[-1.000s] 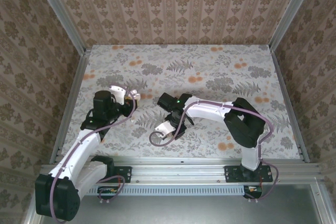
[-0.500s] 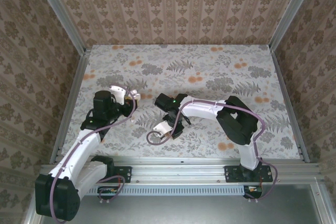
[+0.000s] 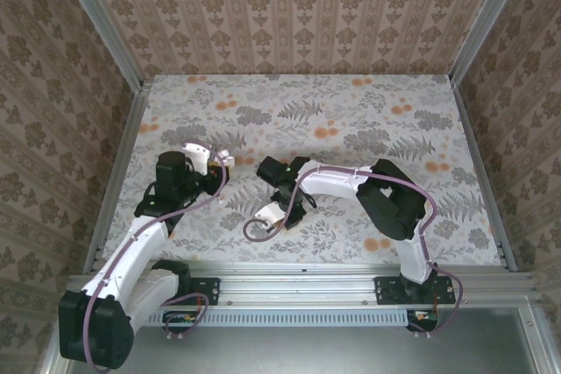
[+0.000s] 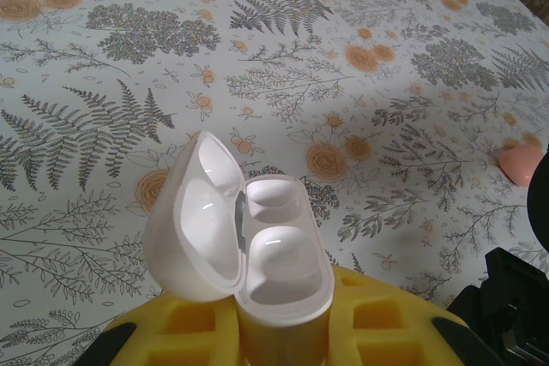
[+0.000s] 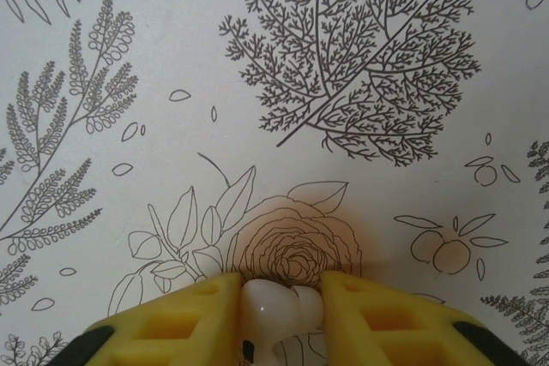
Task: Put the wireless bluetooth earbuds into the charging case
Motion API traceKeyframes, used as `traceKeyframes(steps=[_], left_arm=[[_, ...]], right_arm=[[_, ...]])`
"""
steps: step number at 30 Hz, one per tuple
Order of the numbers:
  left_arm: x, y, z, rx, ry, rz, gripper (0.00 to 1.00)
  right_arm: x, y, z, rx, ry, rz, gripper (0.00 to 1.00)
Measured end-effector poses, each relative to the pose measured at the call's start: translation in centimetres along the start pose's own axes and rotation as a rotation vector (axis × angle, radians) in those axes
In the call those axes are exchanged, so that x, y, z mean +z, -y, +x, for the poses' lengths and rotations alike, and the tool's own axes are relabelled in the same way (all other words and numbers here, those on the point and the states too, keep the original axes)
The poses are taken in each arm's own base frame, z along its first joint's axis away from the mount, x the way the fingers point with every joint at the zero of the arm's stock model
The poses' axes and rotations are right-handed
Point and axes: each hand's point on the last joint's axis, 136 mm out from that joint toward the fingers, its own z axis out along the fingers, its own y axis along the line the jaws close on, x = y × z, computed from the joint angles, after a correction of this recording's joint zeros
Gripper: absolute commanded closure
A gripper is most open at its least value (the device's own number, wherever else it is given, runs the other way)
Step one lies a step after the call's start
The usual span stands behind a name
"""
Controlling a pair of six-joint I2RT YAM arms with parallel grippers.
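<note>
The white charging case [image 4: 279,255] stands upright between the yellow fingers of my left gripper [image 4: 283,319], which is shut on it. Its lid [image 4: 199,212] hangs open to the left and both wells show bare. In the top view the left gripper [image 3: 216,159] sits left of centre with the case [image 3: 223,157] at its tip. My right gripper [image 5: 280,296] is down at the tablecloth, shut on a white earbud [image 5: 271,310] pinched between its yellow pads. In the top view the right gripper [image 3: 282,214] is near the table's middle front. A coral-pink object [image 4: 521,165] lies on the cloth at the right.
A floral tablecloth [image 3: 351,129] covers the table, with flat orange flower prints. Patterned walls and metal rails [image 3: 473,155] enclose it. The black body of the right arm [image 4: 515,297] is close to the case on its right.
The right gripper's jaws have closed onto the white earbud, and its wrist has shifted slightly left. The left arm and case have not moved.
</note>
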Motion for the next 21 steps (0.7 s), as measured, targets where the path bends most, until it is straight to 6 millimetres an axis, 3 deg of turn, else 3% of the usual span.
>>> traceKeyframes(steps=[13,16,21], left_arm=[[0.4,0.5,-0.1,0.028,0.034,0.021,0.93],[0.9,1.3,1.0,0.05,0.041,0.054,0.93],[1.5,3.4,1.4,0.112,0.078,0.12,0.93]], right_arm=[[-0.6,0.5,-0.1,0.024,0.013,0.034,0.76],[-2.3,0.7,-0.5,0.074,0.066,0.091,0.76],[-7.4,1.7,-0.4,0.22,0.212,0.262,0.76]])
